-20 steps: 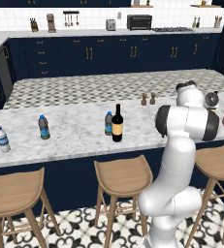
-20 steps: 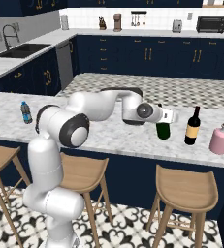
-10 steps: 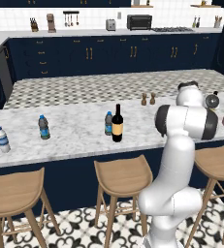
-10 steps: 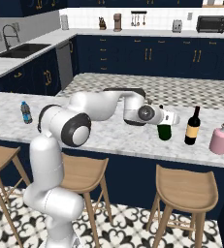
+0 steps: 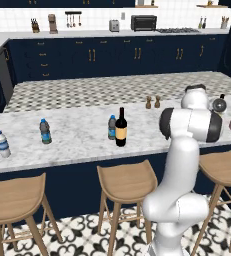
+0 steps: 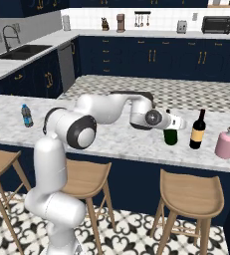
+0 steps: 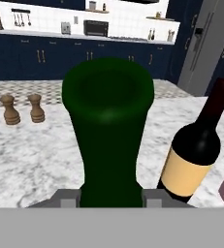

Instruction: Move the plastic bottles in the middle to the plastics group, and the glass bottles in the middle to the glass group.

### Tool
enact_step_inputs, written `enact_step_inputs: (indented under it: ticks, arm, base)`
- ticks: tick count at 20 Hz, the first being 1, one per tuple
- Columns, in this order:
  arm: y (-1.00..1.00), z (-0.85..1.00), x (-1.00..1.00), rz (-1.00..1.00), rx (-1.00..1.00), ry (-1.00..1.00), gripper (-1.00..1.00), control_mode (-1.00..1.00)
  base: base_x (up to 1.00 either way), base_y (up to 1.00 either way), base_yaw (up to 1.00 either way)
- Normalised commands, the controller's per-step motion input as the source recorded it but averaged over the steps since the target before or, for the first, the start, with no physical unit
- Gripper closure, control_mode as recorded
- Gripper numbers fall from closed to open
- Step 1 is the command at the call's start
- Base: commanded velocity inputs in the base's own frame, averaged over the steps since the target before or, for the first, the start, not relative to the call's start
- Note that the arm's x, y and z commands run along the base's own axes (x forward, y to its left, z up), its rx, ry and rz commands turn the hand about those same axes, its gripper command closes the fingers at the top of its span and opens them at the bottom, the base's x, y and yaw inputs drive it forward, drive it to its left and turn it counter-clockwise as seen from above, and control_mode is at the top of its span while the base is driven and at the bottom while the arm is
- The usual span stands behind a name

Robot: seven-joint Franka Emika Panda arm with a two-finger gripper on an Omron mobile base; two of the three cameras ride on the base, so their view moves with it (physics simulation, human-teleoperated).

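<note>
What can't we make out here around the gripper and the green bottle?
- Green bottle base on the counter: hand view, hidden by its own body; right base view, too small to tell.
- Green bottle's upper part: right base view, covered by the gripper.
- Dark wine bottle base: hand view, cut off at the bottom.

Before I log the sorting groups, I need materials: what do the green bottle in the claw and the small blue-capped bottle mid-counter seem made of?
Green bottle: looks like dark glass, smooth and glossy; tall wine-bottle shape, no label. Small blue-capped bottle: probably thin translucent plastic, bluish with a blue label; water-bottle shape, too small to be sure.
</note>
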Motion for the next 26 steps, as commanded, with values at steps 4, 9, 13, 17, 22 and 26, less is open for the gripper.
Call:
enact_step_inputs:
  ticks: [4, 9, 13, 17, 22, 26]
  arm:
    - [-0.13, -0.03, 0.03, 0.00, 0.01, 0.00, 1.00, -1.00]
    - [-0.04, -0.10, 0.09, 0.00, 0.01, 0.06, 1.00, -1.00]
    - [0.00, 0.22, 0.09, 0.00, 0.00, 0.18, 1.00, -1.00]
    - [-0.05, 0.02, 0.15, 0.00, 0.08, 0.06, 1.00, -1.00]
    - [-0.19, 0.00, 0.15, 0.00, 0.14, 0.01, 1.00, -1.00]
    - [-0.12, -0.04, 0.30, 0.00, 0.13, 0.00, 1.00, -1.00]
  base:
    - [0.00, 0.00, 0.00]
    - [0.00, 0.00, 0.00]
    - [0.00, 0.00, 0.00]
    - [0.00, 0.00, 0.00]
    - [0.00, 0.00, 0.00]
    - [0.00, 0.00, 0.00]
